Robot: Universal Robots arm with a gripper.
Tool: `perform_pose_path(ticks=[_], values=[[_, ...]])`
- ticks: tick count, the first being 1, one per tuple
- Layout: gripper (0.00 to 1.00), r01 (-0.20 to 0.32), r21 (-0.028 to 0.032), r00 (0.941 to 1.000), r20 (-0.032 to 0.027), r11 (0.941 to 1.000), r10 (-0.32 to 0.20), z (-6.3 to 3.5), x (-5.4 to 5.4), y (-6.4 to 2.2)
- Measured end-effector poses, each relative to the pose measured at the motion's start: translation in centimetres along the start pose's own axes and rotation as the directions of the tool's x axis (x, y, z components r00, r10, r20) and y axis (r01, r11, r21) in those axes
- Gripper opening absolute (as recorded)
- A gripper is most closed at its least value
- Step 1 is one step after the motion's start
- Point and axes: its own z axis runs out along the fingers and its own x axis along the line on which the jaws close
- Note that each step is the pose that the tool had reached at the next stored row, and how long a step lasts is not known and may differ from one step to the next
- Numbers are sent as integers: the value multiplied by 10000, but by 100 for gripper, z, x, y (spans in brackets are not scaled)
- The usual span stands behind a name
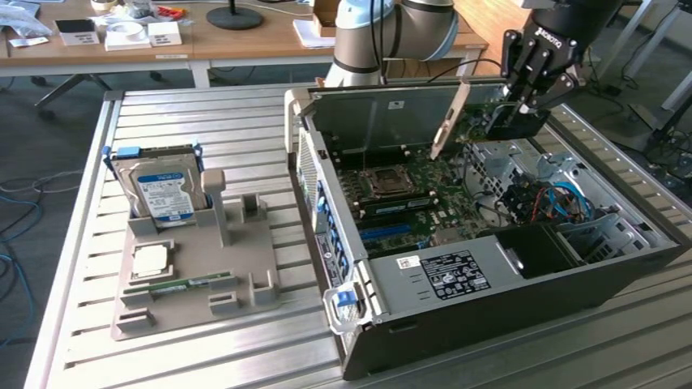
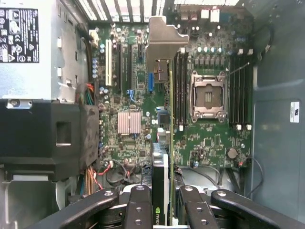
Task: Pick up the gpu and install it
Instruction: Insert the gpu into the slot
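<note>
1. The gpu (image 1: 479, 121) hangs over the open computer case (image 1: 487, 308), at its end farthest from the exterior camera. The gripper (image 1: 527, 104) is clamped on one end of it.
2. From the exterior view the card's long axis runs from the gripper toward the exterior view's left. It ends in the pale metal bracket (image 1: 450, 121), which stands tilted above the motherboard (image 1: 422, 207).
3. The wrist view shows the gpu (image 2: 162, 167) edge-on as a thin strip running straight away from the camera. The bracket (image 2: 164, 43) is at its far end, and the fingers (image 2: 138, 205) press on both faces.
4. The wrist view also gives what lies under the card: slots, a small finned heatsink (image 2: 129, 122) and the empty CPU socket (image 2: 208, 95) off to one side.
5. The exterior view alone takes in the slatted metal table (image 1: 216, 113) and the grey fixture tray (image 1: 194, 300). The tray holds an upright hard drive (image 1: 162, 194) and a flat RAM stick (image 1: 178, 285), well apart from the case.
6. I cannot tell whether the card's lower edge touches any slot. The gripper covers the held end in both views.
</note>
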Motion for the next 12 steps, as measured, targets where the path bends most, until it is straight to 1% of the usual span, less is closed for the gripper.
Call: perform_pose_path(ticks=[1,2,3,5,6,8,12], values=[[27,6,124,10000,4,9999,-6,3,1,10],[27,11,224,10000,6,9997,-11,5,1,22],[27,14,301,10000,7,9995,-15,7,1,44],[27,16,411,10000,9,9992,-17,11,3,101],[27,16,450,10000,10,9990,-17,14,4,127],[27,18,490,10000,12,9988,-19,18,5,161],[27,19,494,10000,9,9988,-19,29,5,185]])
